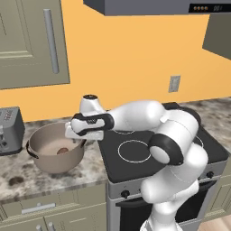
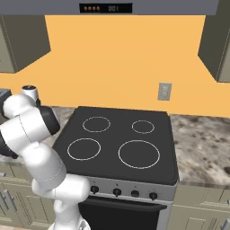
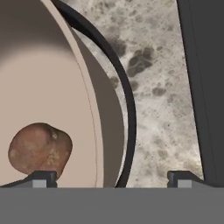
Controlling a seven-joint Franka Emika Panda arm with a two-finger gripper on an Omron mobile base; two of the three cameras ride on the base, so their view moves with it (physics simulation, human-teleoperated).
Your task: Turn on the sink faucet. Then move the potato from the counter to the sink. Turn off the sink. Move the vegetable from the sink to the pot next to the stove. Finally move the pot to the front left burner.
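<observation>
one brown potato [image 3: 40, 149] lies at the bottom of the big pot [image 1: 47, 164], which sits on the speckled counter [image 1: 27, 182] just left of the black stove [image 2: 121, 143]. from the left you see the gripper [image 3: 112, 178] over the pot's right rim. up close, its fingers [image 3: 41, 178] are spread wide and hold nothing. from the right, four burner rings show.

A matt, beige-lined pot [image 1: 56, 155] with a light, smooth rim sits on a mottled, stone-look counter [image 1: 27, 178]; the potato [image 3: 40, 151] inside shows rough, blotchy brown skin. The stove [image 2: 119, 143] top appears smooth, black and glassy, its front brushed grey metal; cabinet fronts [image 1: 31, 40] look painted matt.
</observation>
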